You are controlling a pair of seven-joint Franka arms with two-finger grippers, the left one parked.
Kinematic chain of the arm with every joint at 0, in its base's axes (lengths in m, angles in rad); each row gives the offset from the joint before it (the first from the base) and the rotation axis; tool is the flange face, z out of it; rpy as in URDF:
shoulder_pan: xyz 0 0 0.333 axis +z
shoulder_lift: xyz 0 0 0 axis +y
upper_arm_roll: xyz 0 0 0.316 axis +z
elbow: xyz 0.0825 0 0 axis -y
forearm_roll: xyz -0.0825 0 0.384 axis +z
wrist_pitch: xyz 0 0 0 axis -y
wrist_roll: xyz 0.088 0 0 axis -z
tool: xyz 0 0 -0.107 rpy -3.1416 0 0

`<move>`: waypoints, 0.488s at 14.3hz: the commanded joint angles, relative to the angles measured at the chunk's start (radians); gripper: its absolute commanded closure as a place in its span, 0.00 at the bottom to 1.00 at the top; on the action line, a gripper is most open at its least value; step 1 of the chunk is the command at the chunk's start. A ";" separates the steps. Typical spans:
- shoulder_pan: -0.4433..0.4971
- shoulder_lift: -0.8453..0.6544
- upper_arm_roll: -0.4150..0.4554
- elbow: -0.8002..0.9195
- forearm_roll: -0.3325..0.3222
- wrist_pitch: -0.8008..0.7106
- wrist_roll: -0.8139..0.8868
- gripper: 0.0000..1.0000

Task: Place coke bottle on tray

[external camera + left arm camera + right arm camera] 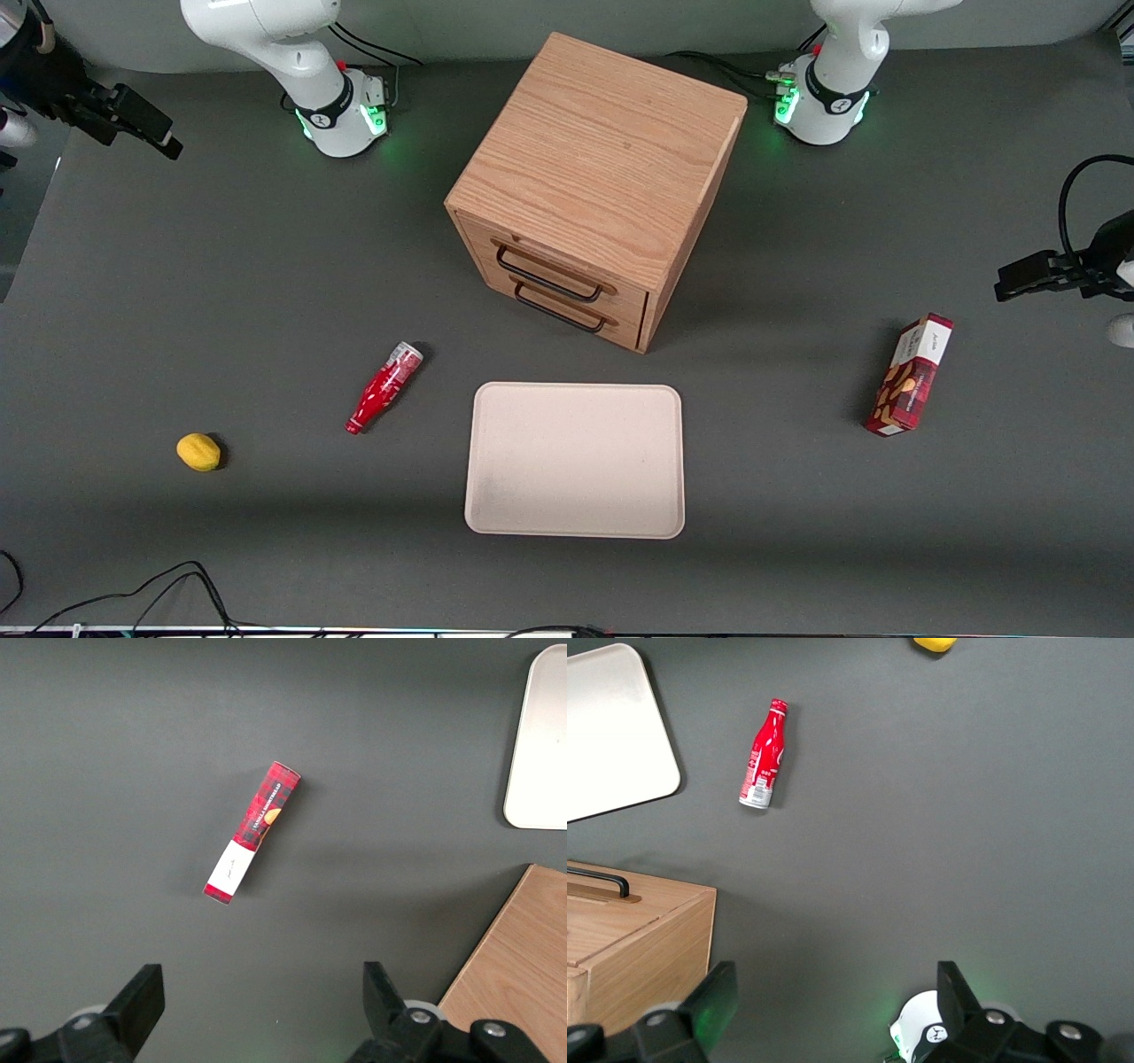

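Note:
The coke bottle (383, 388) is a slim red bottle with a silvery base. It lies on its side on the dark table beside the beige tray (576, 461), toward the working arm's end, with its cap nearer the front camera. It also shows in the right wrist view (764, 756), next to the tray's corner (611, 726). The right gripper (164, 137) hangs high at the working arm's end of the table, well away from the bottle. Its fingers are wide open and empty in the right wrist view (833, 988). The tray holds nothing.
A wooden two-drawer cabinet (594, 177) stands farther from the front camera than the tray. A yellow lemon (198, 451) lies toward the working arm's end, near the bottle. A red snack box (910, 374) lies toward the parked arm's end. Cables run along the front edge.

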 commanded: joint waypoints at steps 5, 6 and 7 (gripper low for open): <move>0.006 0.061 0.004 0.082 0.015 -0.053 -0.023 0.00; 0.009 0.061 0.008 0.082 0.015 -0.052 -0.023 0.00; 0.012 0.075 0.010 0.093 0.015 -0.046 -0.023 0.00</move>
